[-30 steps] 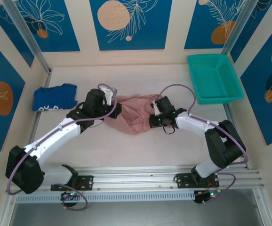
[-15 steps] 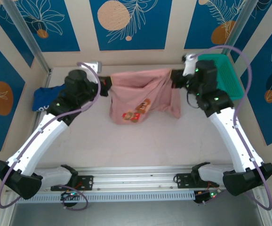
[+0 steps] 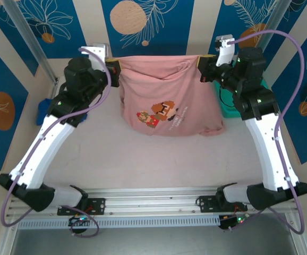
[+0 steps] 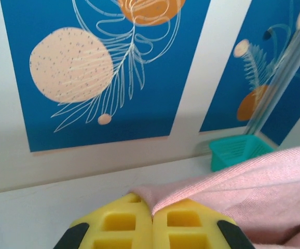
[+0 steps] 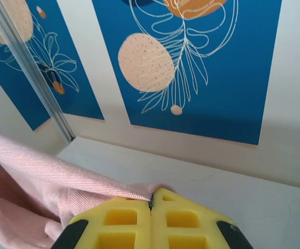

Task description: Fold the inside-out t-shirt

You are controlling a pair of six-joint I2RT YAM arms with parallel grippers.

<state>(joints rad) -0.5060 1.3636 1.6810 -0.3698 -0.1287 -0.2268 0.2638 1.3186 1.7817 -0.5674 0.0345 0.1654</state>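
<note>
1. The blue garment [image 3: 46,109] lies on the table [image 3: 143,159] at the far left, well clear of the work.
2. The left fingers [image 3: 112,68] are pressed together on one top corner of the inside-out t-shirt [image 3: 169,93]. The left wrist view shows the yellow left fingers [image 4: 151,213] shut, with pink cloth [image 4: 254,181] running off to their right.
3. The shirt hangs as a sheet above the middle of the table. Its gripped edge runs left to right, nearly taut, and the body drops toward the near side. The print faces up, and the lower right hem seems to rest on the table.
4. The right fingers [image 3: 201,65] pinch the opposite corner. In the right wrist view they [image 5: 150,201] are closed, and the fabric [image 5: 25,166] leads away to their left.
5. Each arm holds one end, so neither is nearer. I judge the next move depends on keeping that edge level while laying the shirt flat.
6. A second ago the shirt lay bunched on the table between low arms. Half a second ago it hung narrower and lower. Now it is raised and spread wide.
</note>
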